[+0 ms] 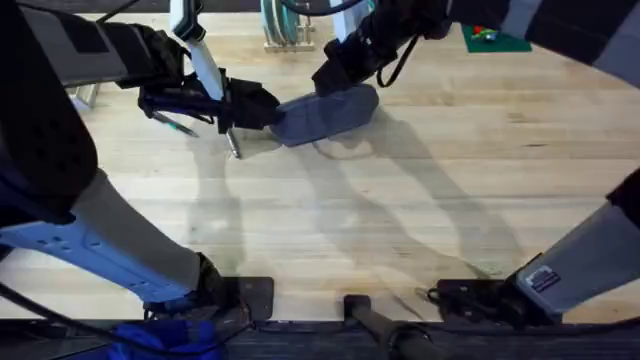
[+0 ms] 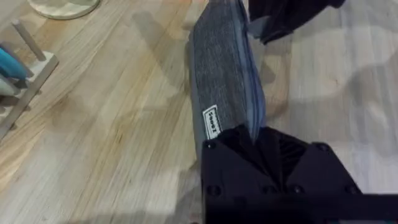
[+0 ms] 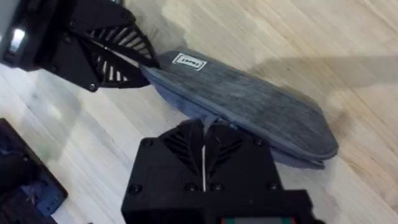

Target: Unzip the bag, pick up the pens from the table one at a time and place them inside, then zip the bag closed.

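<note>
Overhead: one bag (image 1: 325,113), two claws, perhaps two pens (image 1: 232,143).

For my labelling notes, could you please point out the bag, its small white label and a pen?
bag (image 3: 261,109), right wrist view, grey fabric side.
label (image 2: 212,121), left wrist view, label's centre.
pen (image 1: 234,146), overhead view, silvery tip.

Blue-grey fabric bag (image 1: 325,113), small white label, lying on table (image 1: 400,220)
</note>
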You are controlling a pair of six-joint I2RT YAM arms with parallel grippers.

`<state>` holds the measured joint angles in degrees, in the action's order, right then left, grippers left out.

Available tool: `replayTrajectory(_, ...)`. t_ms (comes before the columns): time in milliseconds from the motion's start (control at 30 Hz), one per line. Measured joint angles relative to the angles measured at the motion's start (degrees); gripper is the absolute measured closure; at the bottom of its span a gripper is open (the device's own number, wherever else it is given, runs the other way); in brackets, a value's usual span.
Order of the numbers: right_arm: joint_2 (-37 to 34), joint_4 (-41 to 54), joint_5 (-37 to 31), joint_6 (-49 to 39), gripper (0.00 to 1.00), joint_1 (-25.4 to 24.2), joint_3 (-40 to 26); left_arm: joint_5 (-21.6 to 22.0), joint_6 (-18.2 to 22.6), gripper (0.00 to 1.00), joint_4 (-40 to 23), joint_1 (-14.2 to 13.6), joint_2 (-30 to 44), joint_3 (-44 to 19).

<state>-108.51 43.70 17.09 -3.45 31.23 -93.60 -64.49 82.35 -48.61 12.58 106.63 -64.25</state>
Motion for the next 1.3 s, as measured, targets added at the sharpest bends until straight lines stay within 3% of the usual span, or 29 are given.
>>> replayTrajectory(1300,0.00,-5.33,-1.74,5.15,0.971,6.70,0.00,0.00,0.00,0.959,-0.06,0.11,0.00,0.00)
